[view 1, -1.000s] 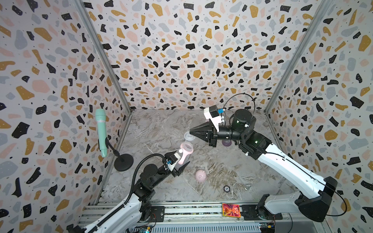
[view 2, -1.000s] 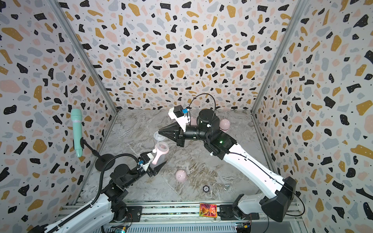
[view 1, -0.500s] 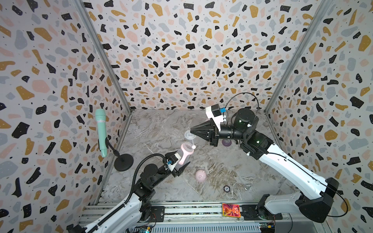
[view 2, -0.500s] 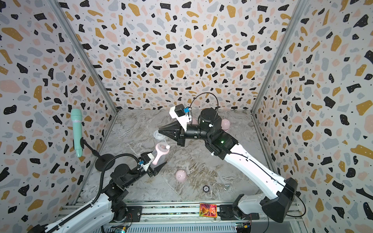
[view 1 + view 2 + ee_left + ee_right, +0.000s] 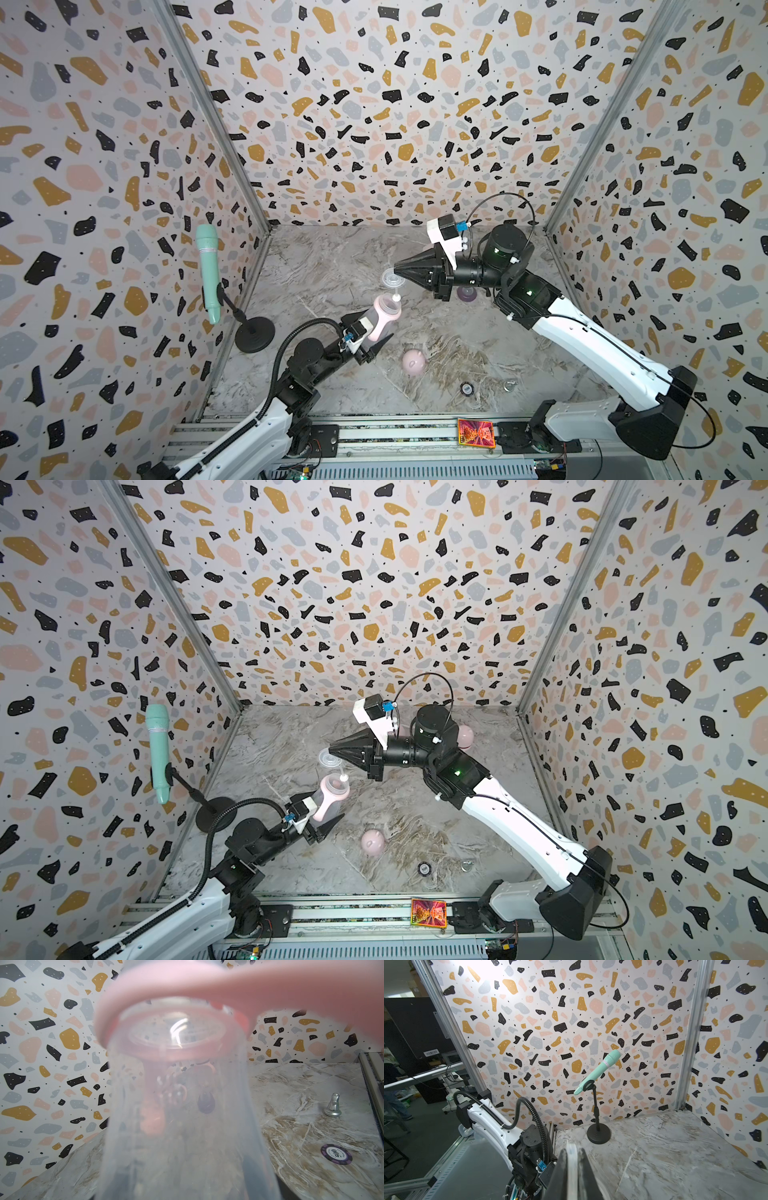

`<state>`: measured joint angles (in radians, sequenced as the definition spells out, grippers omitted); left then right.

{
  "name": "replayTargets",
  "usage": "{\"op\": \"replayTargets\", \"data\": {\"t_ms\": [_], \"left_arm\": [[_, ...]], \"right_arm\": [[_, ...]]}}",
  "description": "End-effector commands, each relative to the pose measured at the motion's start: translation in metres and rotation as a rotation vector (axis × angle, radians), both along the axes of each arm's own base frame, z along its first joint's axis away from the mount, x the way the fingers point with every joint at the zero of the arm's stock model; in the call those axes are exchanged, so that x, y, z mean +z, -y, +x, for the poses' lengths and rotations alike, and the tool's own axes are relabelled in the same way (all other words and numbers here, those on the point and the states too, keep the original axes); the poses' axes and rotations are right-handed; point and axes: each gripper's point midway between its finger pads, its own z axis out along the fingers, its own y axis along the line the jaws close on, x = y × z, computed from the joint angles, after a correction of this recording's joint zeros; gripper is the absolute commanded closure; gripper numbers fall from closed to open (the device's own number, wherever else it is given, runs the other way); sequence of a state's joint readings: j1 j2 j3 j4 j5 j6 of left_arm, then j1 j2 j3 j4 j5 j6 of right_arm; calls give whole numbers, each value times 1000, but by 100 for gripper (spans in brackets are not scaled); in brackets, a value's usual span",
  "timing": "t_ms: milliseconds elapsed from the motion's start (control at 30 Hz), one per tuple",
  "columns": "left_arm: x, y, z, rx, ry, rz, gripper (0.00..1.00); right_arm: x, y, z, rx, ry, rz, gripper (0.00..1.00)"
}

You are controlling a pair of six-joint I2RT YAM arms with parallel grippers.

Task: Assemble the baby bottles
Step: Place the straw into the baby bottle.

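Above desk (image 5: 332,257), clear bottle (image 5: 384,316) hung tilted, left end effector (image 5: 376,332) clamped round its body: light, stiff, likely slick. Soft clear teat (image 5: 392,279) was pinched by rim in right end effector (image 5: 397,269), just above bottle mouth.

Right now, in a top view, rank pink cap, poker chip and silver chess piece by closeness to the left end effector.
1. pink cap, just right of the left end effector
2. poker chip, farther right
3. silver chess piece, rightmost
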<state>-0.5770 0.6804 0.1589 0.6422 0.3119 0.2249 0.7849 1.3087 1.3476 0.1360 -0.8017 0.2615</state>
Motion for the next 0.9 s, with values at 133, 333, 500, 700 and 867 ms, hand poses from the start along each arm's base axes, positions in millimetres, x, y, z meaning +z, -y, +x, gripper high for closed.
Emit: {"op": "replayTargets", "data": {"t_ms": [133, 333, 500, 700, 867], "left_arm": [[39, -1, 2, 12, 134, -66, 65], [55, -2, -5, -12, 181, -124, 65], [68, -5, -14, -29, 228, -160, 65], [71, -5, -21, -51, 244, -172, 64], [73, -5, -22, -54, 247, -177, 64]], "right_arm": [[15, 10, -17, 44, -3, 57, 100], [-6, 8, -6, 15, -72, 12, 100], [-39, 7, 4, 47, -185, -65, 100], [-68, -4, 14, 57, -271, -130, 100], [-78, -13, 11, 122, -315, -149, 100]]}}
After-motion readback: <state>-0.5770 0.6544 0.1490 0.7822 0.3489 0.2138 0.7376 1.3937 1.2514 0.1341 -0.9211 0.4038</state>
